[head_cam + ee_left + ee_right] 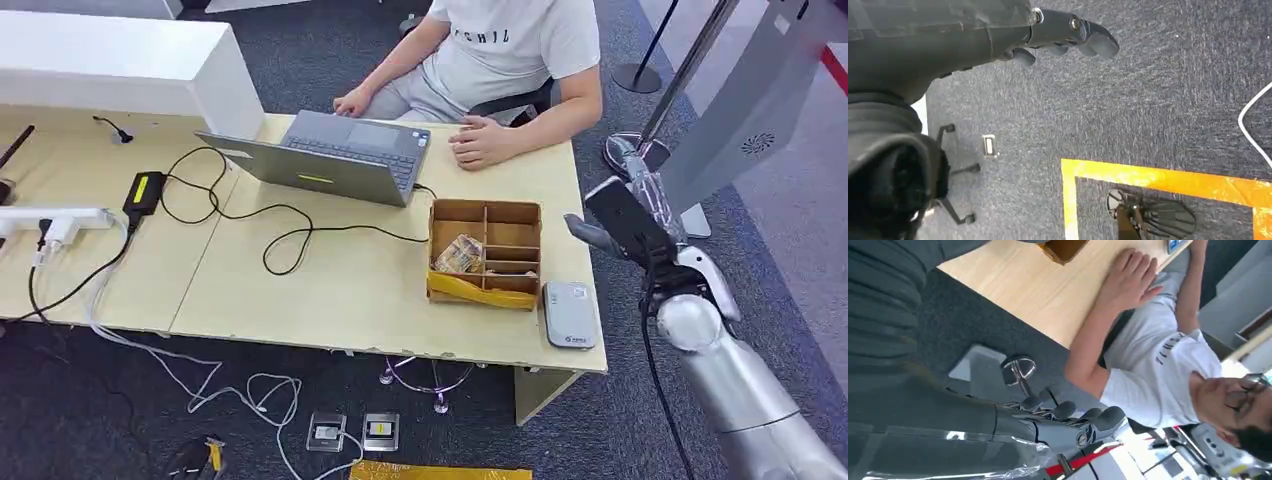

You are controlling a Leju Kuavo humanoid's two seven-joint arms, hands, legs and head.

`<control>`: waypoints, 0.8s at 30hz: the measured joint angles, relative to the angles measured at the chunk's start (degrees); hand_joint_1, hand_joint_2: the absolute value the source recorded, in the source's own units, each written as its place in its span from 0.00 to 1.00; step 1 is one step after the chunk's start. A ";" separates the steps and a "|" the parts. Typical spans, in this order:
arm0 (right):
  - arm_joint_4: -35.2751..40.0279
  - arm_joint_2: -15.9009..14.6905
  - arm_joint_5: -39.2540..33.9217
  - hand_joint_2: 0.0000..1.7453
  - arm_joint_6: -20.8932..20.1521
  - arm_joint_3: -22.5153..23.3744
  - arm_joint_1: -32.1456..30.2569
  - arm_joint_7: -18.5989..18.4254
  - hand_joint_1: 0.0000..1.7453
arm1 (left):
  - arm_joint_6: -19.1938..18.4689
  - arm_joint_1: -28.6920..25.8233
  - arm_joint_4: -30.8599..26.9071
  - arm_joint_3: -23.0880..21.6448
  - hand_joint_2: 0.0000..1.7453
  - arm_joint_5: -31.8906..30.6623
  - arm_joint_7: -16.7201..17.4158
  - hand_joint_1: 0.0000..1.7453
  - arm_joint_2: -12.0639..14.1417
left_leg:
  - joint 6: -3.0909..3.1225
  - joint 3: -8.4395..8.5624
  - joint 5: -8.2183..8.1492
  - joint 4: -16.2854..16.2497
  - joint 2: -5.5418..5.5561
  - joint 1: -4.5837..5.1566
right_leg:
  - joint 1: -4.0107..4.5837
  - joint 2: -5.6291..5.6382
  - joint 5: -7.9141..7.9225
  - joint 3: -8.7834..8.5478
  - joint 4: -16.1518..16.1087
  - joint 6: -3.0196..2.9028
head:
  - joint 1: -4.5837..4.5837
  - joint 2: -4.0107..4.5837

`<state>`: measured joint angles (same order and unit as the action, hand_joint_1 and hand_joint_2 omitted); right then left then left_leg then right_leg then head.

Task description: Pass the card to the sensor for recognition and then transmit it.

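Note:
A grey-white card sensor (570,314) lies flat on the table's near right corner, just right of a wooden compartment box (486,252). One compartment holds a small bundle in clear plastic (459,254); I cannot tell whether it is cards. My right hand (625,212) is raised off the table's right edge, above and right of the sensor. In the right wrist view its fingers (1075,416) are loosely spread and hold nothing. My left hand (1068,31) hangs over the dark carpet, its fingers stretched out and holding nothing.
A person in a white shirt (510,45) sits at the far side, one hand on an open laptop (335,155), the other hand (482,140) on the table. Black cables and a power strip (55,222) lie at the left. A stanchion base (622,150) stands right of the table.

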<state>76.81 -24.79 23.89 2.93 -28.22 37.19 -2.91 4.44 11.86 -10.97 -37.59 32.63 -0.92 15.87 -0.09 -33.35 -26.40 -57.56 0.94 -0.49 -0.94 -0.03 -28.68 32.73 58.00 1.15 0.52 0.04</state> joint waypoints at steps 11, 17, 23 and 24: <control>4.74 -0.57 3.70 1.00 3.81 -1.97 -2.53 0.61 0.00 | 0.13 -1.33 0.00 1.53 0.00 1.09 -0.04 0.00 -0.02 | 0.00 -0.01 0.00 0.00 0.02 0.00 | 0.00 -0.06 0.00 -0.01 0.00 0.00 | -0.02 -0.02; 4.87 -0.94 10.90 1.00 8.94 -4.70 -4.34 0.24 0.00 | 0.15 -1.52 0.00 1.68 0.00 1.07 -0.04 0.00 -0.07 | 0.00 -0.02 0.00 0.01 0.01 0.00 | 0.00 -0.03 0.00 0.00 0.00 0.00 | -0.02 0.00; 4.61 -0.76 12.00 1.00 10.30 -6.88 -5.41 -0.09 0.00 | 0.20 -1.57 0.00 1.77 0.00 1.07 -0.02 0.00 -0.33 | 0.00 -0.03 0.00 0.01 0.01 0.00 | 0.00 -0.02 0.00 0.00 0.00 0.00 | -0.02 -0.02; 4.57 -0.74 12.22 1.00 10.40 -7.10 -5.48 -0.11 0.00 | 0.22 -1.57 0.00 1.79 0.00 1.07 0.00 0.00 -0.35 | 0.00 -0.02 0.00 0.01 0.01 0.00 | 0.00 -0.03 0.00 0.00 0.00 0.00 | 0.00 -0.02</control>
<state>81.37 -25.53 36.11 13.33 -35.32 31.71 -3.02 4.66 10.29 -10.97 -35.80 33.70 -0.92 15.52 -0.09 -33.38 -26.40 -57.55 0.95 -0.49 -0.94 -0.06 -28.68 32.73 58.00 1.15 0.52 0.02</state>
